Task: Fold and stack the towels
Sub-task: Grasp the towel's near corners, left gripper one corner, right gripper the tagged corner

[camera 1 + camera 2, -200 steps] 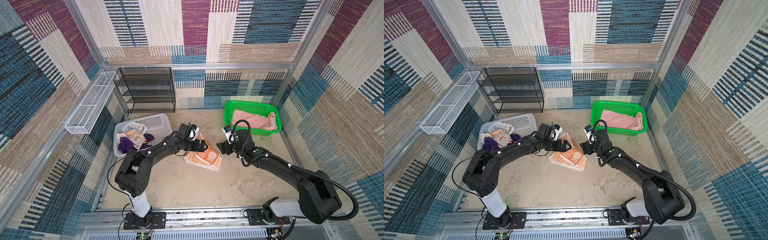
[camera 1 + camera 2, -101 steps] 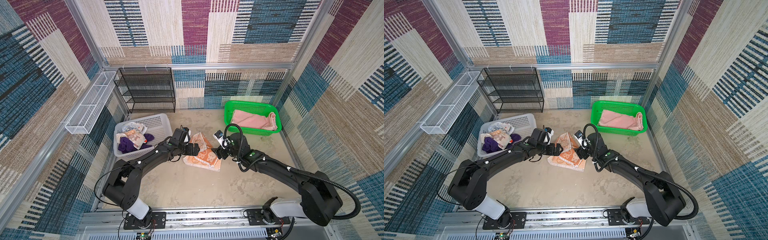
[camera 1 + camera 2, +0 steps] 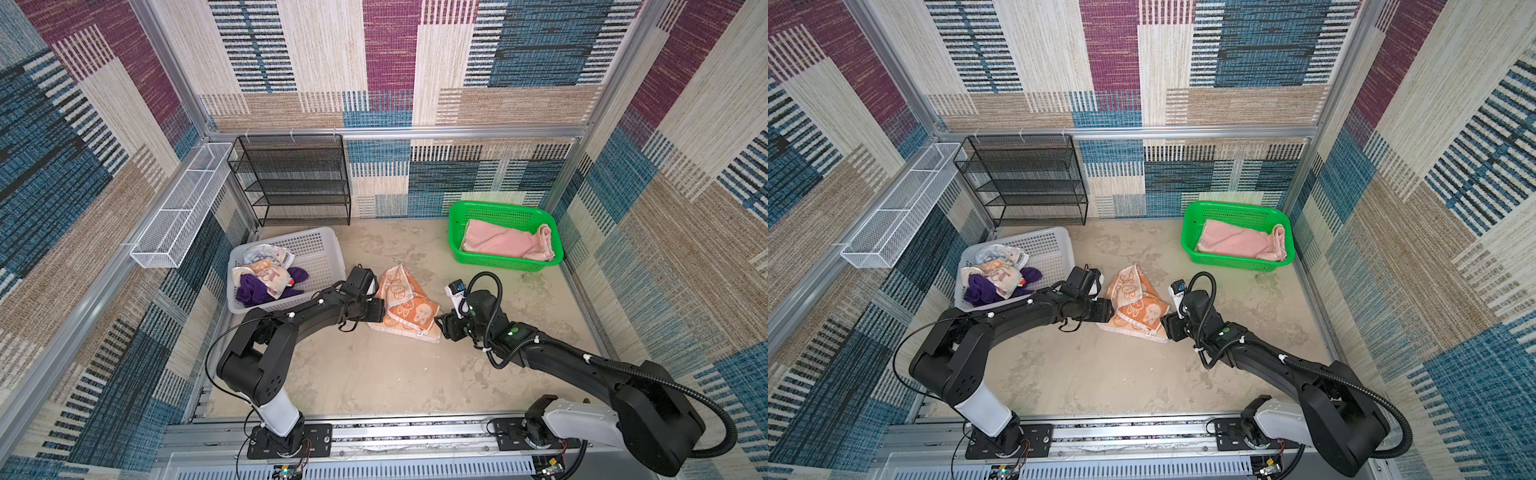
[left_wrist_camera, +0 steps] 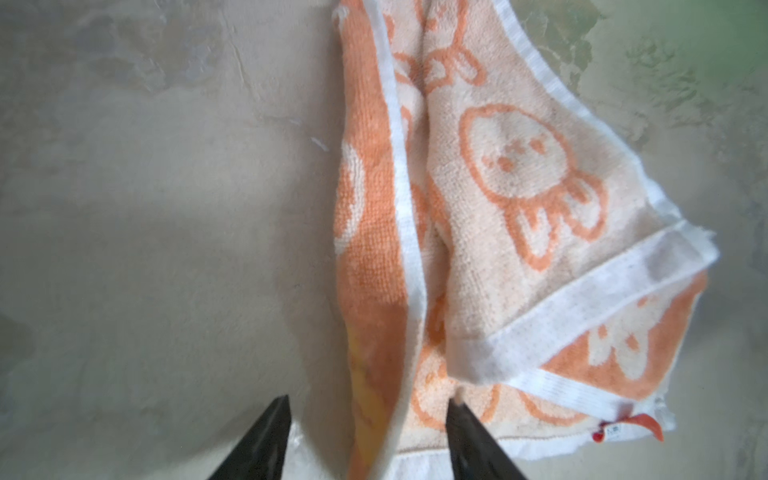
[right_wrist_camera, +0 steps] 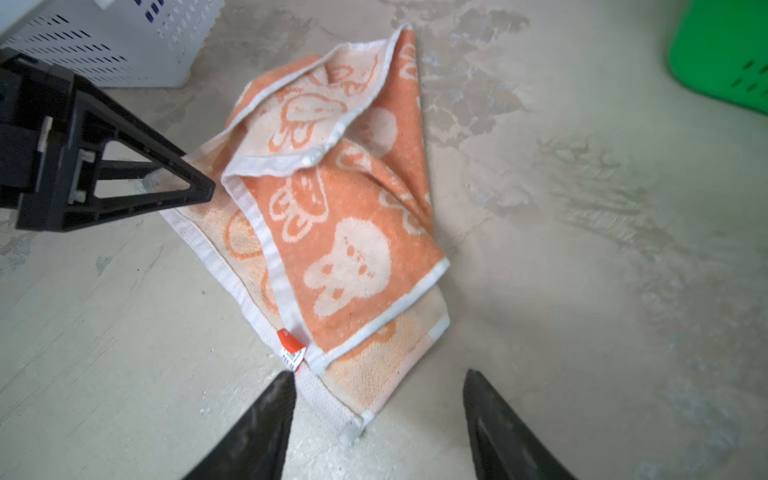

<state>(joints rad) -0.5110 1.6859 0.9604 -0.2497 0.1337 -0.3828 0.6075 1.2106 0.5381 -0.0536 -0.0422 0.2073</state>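
An orange towel [image 3: 405,305] [image 3: 1138,305] with cartoon figures lies crumpled on the floor in both top views. My left gripper [image 3: 383,313] [image 4: 368,401] is at its left edge, open, with a raised fold of the towel [image 4: 386,291] between the jaws. Open too, my right gripper [image 3: 440,326] [image 5: 378,376] is still above and beside the towel's near corner [image 5: 357,415], by the red tag. A pink towel [image 3: 503,243] lies in the green basket [image 3: 498,205]. In the white basket [image 3: 316,249] are a purple towel [image 3: 253,289] and whitish printed cloths [image 3: 266,272].
A black wire shelf [image 3: 295,183] stands at the back wall. A white wire rack [image 3: 178,212] hangs on the left wall. Patterned walls close in three sides. The left gripper's finger [image 5: 183,187] shows in the right wrist view, at the towel's far edge.
Both grippers have come down and toward the front, the left to the orange towel's edge, the right still above and beside the towel. The jaws of each have narrowed, the left more.
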